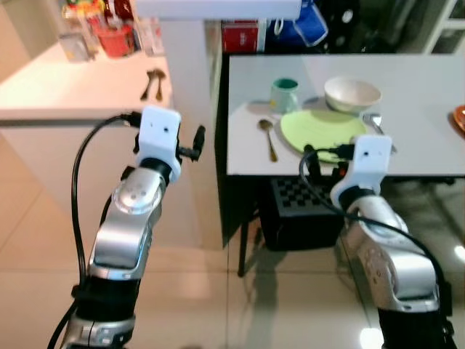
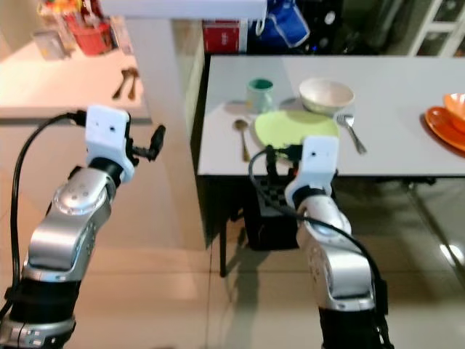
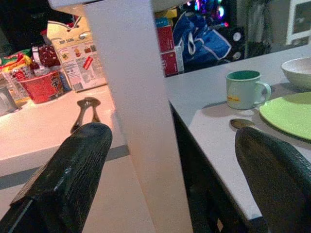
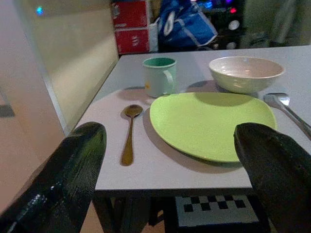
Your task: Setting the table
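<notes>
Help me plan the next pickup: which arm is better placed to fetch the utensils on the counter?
Left. The left gripper is open beside the counter holding the utensils; the right gripper is open at the table edge.

Both silver arms reach forward and bend at the elbow. The left gripper [image 3: 170,160] is up on the left, its black fingers [image 3: 63,179] wide apart. The right gripper [image 4: 170,165] is lower, fingers [image 4: 272,165] wide apart too.
</notes>
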Motion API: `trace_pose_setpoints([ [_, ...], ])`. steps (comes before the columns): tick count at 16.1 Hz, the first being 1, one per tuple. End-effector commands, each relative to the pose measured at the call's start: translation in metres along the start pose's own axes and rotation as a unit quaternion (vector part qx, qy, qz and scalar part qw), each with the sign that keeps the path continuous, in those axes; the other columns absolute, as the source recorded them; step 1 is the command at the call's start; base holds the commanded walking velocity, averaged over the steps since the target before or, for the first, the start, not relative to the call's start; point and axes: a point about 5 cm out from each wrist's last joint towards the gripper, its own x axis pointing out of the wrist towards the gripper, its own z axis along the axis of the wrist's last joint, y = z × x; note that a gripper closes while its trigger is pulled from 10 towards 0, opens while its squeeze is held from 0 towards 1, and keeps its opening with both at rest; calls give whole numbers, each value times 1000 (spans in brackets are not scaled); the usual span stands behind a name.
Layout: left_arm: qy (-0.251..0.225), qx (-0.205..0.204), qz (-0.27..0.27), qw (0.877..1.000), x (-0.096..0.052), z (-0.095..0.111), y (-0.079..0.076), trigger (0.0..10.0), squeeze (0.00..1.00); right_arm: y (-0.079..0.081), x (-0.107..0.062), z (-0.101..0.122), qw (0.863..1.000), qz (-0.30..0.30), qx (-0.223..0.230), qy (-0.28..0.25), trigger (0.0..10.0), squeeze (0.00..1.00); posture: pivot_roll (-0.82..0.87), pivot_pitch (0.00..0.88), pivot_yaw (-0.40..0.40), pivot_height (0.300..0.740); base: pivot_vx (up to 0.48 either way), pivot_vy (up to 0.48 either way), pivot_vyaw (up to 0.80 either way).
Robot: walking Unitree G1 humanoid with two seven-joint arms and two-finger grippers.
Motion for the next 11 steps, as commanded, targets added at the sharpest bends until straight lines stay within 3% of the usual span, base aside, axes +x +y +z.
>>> trace_pose_setpoints([
  [1, 3, 3, 6, 1000, -2, 0, 3, 10000, 0, 5, -2, 3, 1000, 7, 8, -3, 10000, 0, -4, 0, 27, 740, 0, 352, 0],
  [11, 7, 4, 19, 1000, -6, -2, 11, 10000, 0, 13, 0, 2, 1000, 30, 4, 3, 10000, 0, 18, 0, 8, 740, 0, 374, 0],
])
